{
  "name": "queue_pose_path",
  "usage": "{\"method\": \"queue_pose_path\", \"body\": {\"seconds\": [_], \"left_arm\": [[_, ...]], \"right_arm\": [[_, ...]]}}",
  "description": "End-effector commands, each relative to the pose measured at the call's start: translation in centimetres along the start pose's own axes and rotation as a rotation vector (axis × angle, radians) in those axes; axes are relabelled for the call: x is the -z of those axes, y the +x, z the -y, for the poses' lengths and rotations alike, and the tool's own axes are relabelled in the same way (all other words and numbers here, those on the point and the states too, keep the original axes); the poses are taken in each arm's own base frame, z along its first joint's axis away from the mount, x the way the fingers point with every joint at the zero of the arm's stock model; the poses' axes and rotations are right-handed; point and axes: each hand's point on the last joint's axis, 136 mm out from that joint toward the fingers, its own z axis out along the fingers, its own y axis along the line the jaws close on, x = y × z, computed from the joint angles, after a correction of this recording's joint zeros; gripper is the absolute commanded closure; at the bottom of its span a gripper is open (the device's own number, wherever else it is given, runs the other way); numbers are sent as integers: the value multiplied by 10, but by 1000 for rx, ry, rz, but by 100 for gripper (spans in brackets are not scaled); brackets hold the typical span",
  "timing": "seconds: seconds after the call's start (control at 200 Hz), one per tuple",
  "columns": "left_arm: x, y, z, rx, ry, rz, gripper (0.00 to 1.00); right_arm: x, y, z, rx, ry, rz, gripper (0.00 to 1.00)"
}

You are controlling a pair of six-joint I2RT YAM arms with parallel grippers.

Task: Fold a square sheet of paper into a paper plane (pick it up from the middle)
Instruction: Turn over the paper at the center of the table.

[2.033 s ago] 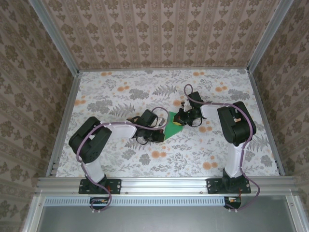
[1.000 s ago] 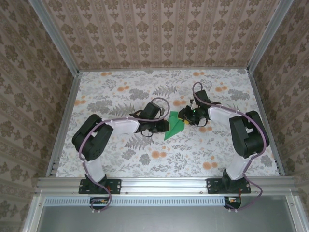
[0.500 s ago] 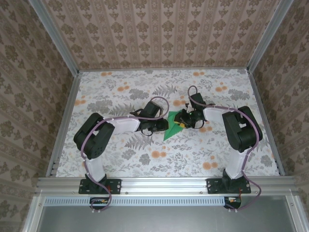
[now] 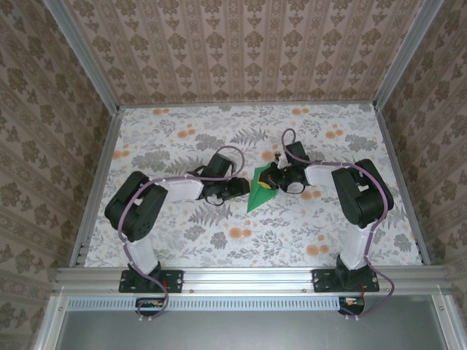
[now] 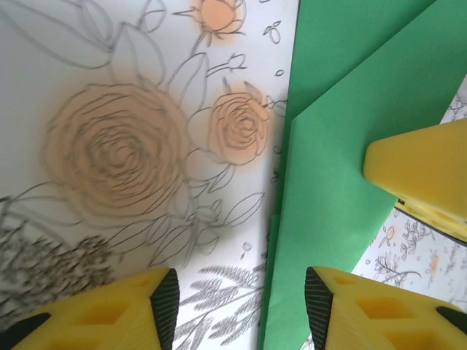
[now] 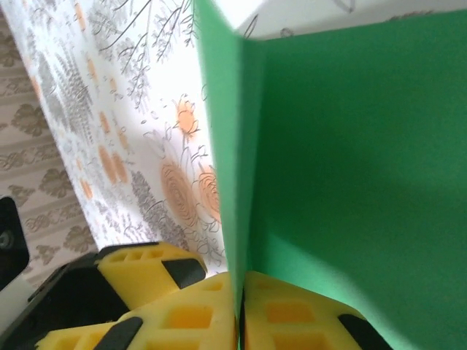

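Grip: right end effector point(image 6: 239, 286) has its jaws closed flat on a raised fold of the green paper sheet point(image 6: 350, 168), pinched at the crease. Left end effector point(image 5: 241, 299) has jaws parted and holds nothing; the sheet's layered edge lies just by one finger. Sheet: partly folded, at the middle of the desk point(image 4: 182, 240), between the two, tapering toward the near edge. Risk, judged: with one side free, a pull from the right could skew the layers or tear the thin paper at the pinch. Pose: both arms bent low and inward, wrists close together.
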Motion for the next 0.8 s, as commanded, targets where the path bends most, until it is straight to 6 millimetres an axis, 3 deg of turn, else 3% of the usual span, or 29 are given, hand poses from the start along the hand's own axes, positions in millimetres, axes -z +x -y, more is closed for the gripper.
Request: {"method": "queue_pose_path", "body": {"seconds": [0.0, 0.275, 0.43, 0.6, 0.795], "left_arm": [[20, -6, 9, 13, 100, 33, 36], [66, -12, 31, 32, 333, 91, 1], [81, -15, 57, 24, 482, 99, 0], [89, -18, 84, 11, 631, 92, 10], [92, -22, 93, 25, 741, 106, 43]], "right_arm": [[3, 1, -24, 31, -136, -9, 92], [42, 12, -92, 136, -385, -77, 94], [55, 18, -121, 136, -480, -115, 94], [59, 24, -135, 146, -504, -131, 93], [59, 24, -136, 140, -513, -136, 93]]}}
